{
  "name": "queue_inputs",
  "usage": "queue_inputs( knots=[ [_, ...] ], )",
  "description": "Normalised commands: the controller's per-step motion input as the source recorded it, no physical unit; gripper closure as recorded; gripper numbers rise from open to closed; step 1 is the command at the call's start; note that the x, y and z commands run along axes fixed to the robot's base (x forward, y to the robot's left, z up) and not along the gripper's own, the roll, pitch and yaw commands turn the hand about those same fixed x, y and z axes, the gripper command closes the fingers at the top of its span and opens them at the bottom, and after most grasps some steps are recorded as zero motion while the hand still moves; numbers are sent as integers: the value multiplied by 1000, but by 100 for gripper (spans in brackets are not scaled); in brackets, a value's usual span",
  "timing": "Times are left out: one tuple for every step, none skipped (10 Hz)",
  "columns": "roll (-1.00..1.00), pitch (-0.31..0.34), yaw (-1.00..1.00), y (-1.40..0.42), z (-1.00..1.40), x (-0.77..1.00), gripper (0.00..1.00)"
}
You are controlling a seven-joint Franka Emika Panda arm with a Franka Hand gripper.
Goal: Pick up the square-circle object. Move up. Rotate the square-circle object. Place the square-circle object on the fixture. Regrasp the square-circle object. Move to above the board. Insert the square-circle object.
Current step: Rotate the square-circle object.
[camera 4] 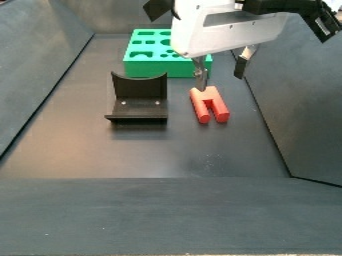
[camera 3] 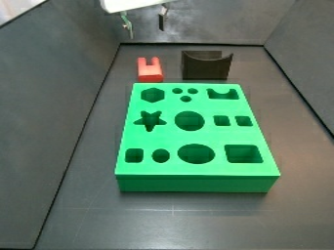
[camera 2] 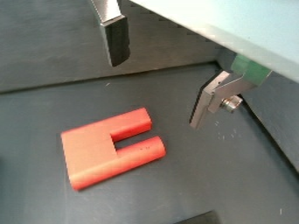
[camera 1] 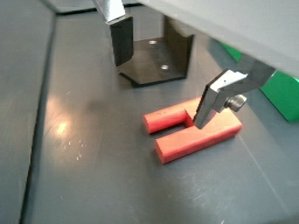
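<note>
The claw [camera 4: 219,67] hangs above the dark floor with its two flat silver fingers spread wide and nothing held between them; in both wrist views one finger [camera 1: 119,41] and its partner [camera 2: 215,99] stand well apart, with the dark fixture showing in the gap in one of them. Below the claw lies the square-circle object [camera 4: 207,104], a small red plastic block with two short legs and a notch between them, flat on the floor and untouched. In a wrist view one finger [camera 1: 218,98] comes down in front of the red block [camera 1: 193,130], over the solid part joining the legs, though whether it touches cannot be told; in the other wrist picture the block [camera 2: 107,149] lies clear of both fingers. Just beside the block stands the fixture [camera 4: 136,98], a small dark brown-black holder with a U-shaped dip in its top, apart from the block and also near one short edge of the board [camera 3: 196,134], a large bright green rectangular slab with cut-out holes shaped as star, hexagon, circles, squares and oval. In a side view the red block [camera 3: 148,69] sits close to the board's far left corner, with the fixture [camera 3: 205,65] near the far right corner.
</note>
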Motion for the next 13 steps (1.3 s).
queue_inputs(
  knots=[
    [1,-3,1000,5,-47,34,0],
    [1,-3,1000,5,-43,36,0],
    [1,-3,1000,5,-41,36,0],
    [1,-3,1000,5,-39,36,0],
    [2,-4,1000,5,-39,36,0],
    [2,-4,1000,5,-38,36,0],
    [2,-4,1000,5,-38,36,0],
    [2,-4,1000,4,-38,36,0],
    [2,-4,1000,4,-38,36,0],
    [2,-4,1000,4,-37,36,0],
    [2,-4,1000,4,-37,36,0],
    [2,-5,1000,4,-37,36,0],
    [2,-5,1000,4,-37,36,0]
  ],
)
